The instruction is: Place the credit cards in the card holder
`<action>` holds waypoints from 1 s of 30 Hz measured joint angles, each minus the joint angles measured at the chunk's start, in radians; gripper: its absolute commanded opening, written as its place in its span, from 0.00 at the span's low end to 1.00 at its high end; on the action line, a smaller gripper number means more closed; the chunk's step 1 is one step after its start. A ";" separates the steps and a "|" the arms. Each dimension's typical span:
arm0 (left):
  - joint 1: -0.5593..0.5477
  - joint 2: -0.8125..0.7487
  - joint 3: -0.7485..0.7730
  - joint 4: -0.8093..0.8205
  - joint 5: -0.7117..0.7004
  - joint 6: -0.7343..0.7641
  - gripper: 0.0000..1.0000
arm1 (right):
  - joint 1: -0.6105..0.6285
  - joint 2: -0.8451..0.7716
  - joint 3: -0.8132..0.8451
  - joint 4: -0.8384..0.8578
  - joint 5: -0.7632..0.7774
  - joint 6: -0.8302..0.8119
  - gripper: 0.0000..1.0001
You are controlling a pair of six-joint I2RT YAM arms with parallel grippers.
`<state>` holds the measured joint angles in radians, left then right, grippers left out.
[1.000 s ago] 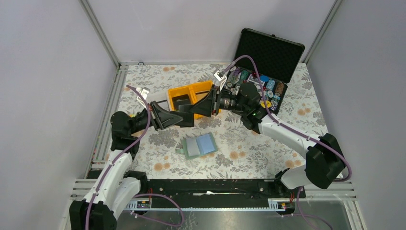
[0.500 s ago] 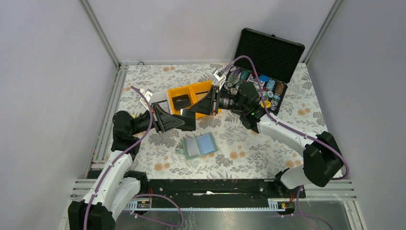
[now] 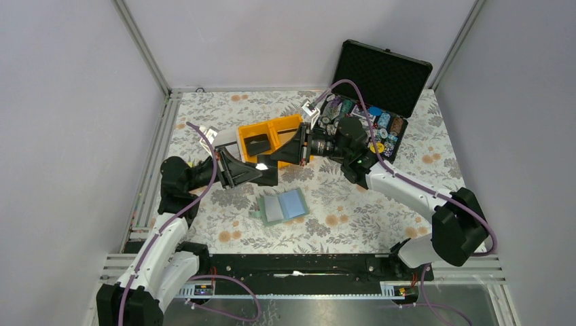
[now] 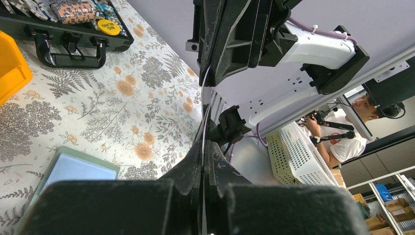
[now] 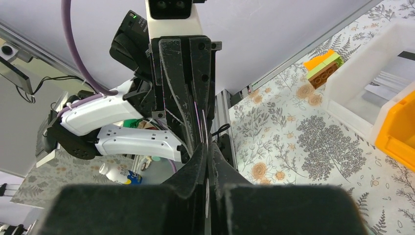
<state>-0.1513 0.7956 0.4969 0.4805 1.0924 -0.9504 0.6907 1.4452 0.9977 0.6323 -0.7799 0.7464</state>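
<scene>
Noted two thin, flat cards (image 4: 204,127) pinched edge-on by left hand (image 4: 203,147) and right hand (image 5: 206,147); below hands, one square green card holder (image 3: 282,207).

The table covering (image 3: 339,204) is matt and flower-printed. The card holder (image 3: 282,207) is shown with a dull sage-green cover and glossy clear plastic pockets. The yellow bin (image 3: 275,132) is made of smooth plastic. The case lid (image 3: 384,68) is lined with black foam. The thin cards appear glossy, though they are seen edge-on.
</scene>
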 measured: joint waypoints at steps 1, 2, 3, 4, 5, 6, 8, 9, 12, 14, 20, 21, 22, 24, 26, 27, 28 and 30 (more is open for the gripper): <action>0.000 0.000 0.000 0.000 0.000 0.000 0.08 | 0.000 -0.004 0.000 -0.004 0.001 -0.003 0.00; -0.001 0.000 0.000 0.000 0.000 0.000 0.12 | 0.000 -0.008 0.000 -0.012 0.004 -0.009 0.00; -0.002 0.000 0.000 0.000 -0.001 0.000 0.14 | 0.000 -0.014 -0.001 -0.022 0.012 -0.016 0.00; -0.003 0.000 0.000 0.000 -0.004 0.002 0.15 | 0.002 -0.022 -0.003 -0.033 0.021 -0.026 0.00; -0.004 0.000 0.000 -0.004 -0.007 0.004 0.15 | 0.002 -0.031 -0.006 -0.048 0.037 -0.037 0.00; -0.004 0.000 0.000 -0.010 -0.010 0.006 0.16 | 0.003 -0.047 -0.011 -0.070 0.058 -0.051 0.00; -0.004 0.000 0.000 -0.024 -0.021 0.014 0.15 | 0.002 -0.083 -0.021 -0.116 0.111 -0.084 0.00; -0.004 0.000 0.000 -0.032 -0.028 0.019 0.14 | 0.002 -0.105 -0.026 -0.140 0.142 -0.102 0.00; -0.004 -0.004 0.000 -0.050 -0.040 0.031 0.04 | -0.002 -0.169 -0.039 -0.203 0.240 -0.154 0.00; -0.004 -0.004 0.000 -0.060 -0.048 0.037 0.02 | -0.007 -0.206 -0.046 -0.233 0.286 -0.179 0.00; -0.004 -0.004 0.000 -0.091 -0.087 0.058 0.16 | -0.016 -0.254 -0.069 -0.274 0.369 -0.227 0.00; -0.005 -0.004 0.000 -0.100 -0.097 0.066 0.20 | -0.016 -0.256 -0.076 -0.282 0.376 -0.233 0.00; -0.005 -0.005 0.000 -0.111 -0.107 0.076 0.26 | -0.016 -0.257 -0.084 -0.290 0.380 -0.238 0.00; -0.005 -0.010 0.000 -0.148 -0.133 0.098 0.31 | -0.017 -0.261 -0.105 -0.312 0.387 -0.249 0.00; -0.005 -0.014 0.000 -0.170 -0.151 0.116 0.37 | -0.017 -0.262 -0.122 -0.330 0.391 -0.261 0.00; -0.007 -0.016 0.000 -0.181 -0.158 0.122 0.40 | -0.017 -0.262 -0.127 -0.337 0.390 -0.264 0.00; -0.010 -0.017 0.000 -0.188 -0.164 0.128 0.42 | -0.017 -0.263 -0.132 -0.343 0.390 -0.269 0.00; -0.018 -0.017 0.000 -0.201 -0.175 0.141 0.51 | -0.017 -0.263 -0.136 -0.348 0.388 -0.272 0.00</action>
<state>-0.1696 0.7784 0.4965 0.2794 0.9176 -0.8097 0.6739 1.1820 0.8616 0.2840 -0.3916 0.4740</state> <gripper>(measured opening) 0.406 0.019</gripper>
